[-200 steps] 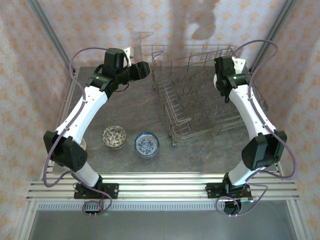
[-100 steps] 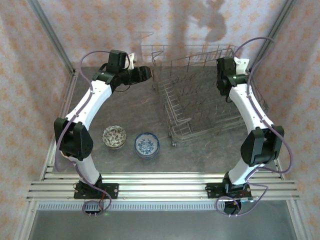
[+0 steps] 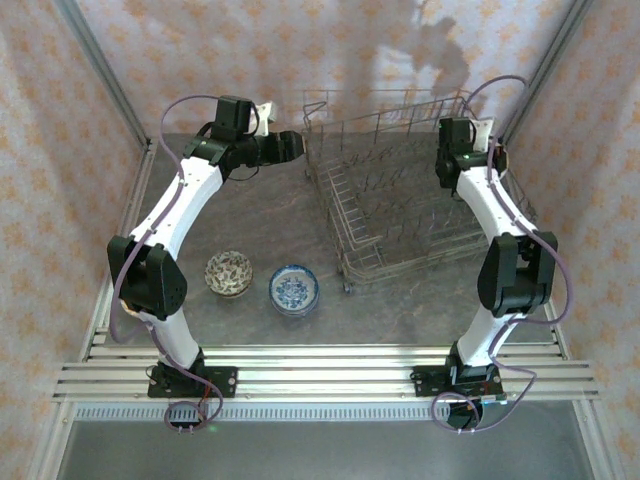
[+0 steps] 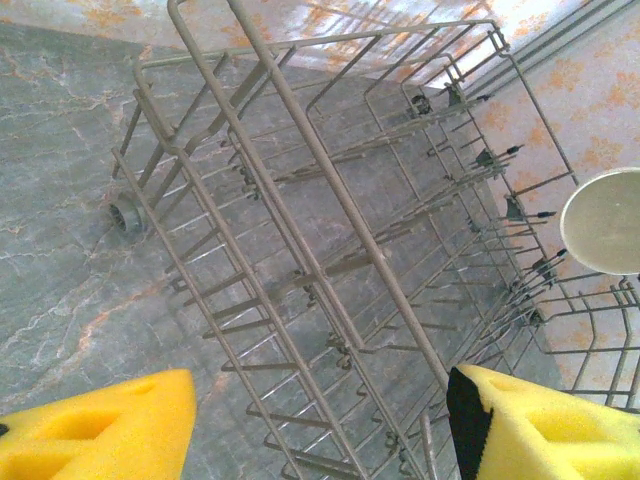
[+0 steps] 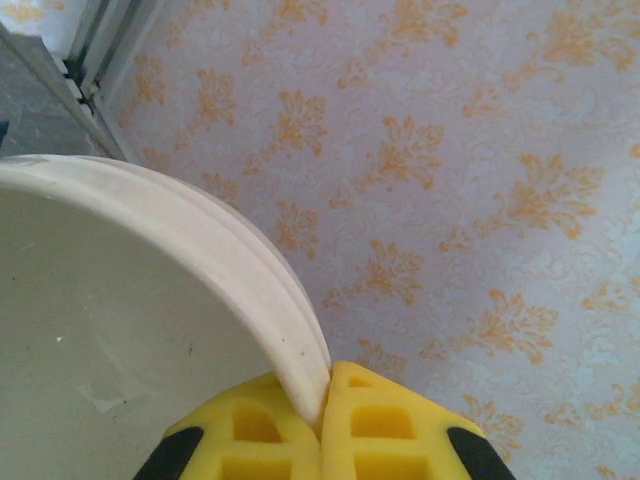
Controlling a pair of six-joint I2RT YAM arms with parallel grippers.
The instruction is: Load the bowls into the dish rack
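The grey wire dish rack (image 3: 420, 195) stands at the back right of the table, and its tines and rim (image 4: 302, 120) run under my left wrist. My left gripper (image 3: 287, 146) hovers at the rack's left rim, open and with nothing between its fingers (image 4: 110, 430). My right gripper (image 5: 325, 395) is shut on the rim of a cream bowl (image 5: 120, 330), raised at the rack's far right side (image 3: 492, 152). That same cream bowl (image 4: 605, 220) shows past the tines. A brown-patterned bowl (image 3: 229, 272) and a blue-and-white bowl (image 3: 294, 289) sit side by side on the table in front.
Patterned wallpaper panels (image 5: 480, 150) close in the back and sides, with metal frame posts (image 3: 100, 70) at the corners. The grey marble tabletop (image 3: 260, 215) lies bare between the rack and the two bowls. A ribbed metal rail (image 3: 320, 372) runs along the near edge.
The left arm's elbow has swung up and inward while its gripper stayed by the rack's left rim. The right wrist has shifted slightly right and back with the cream bowl.
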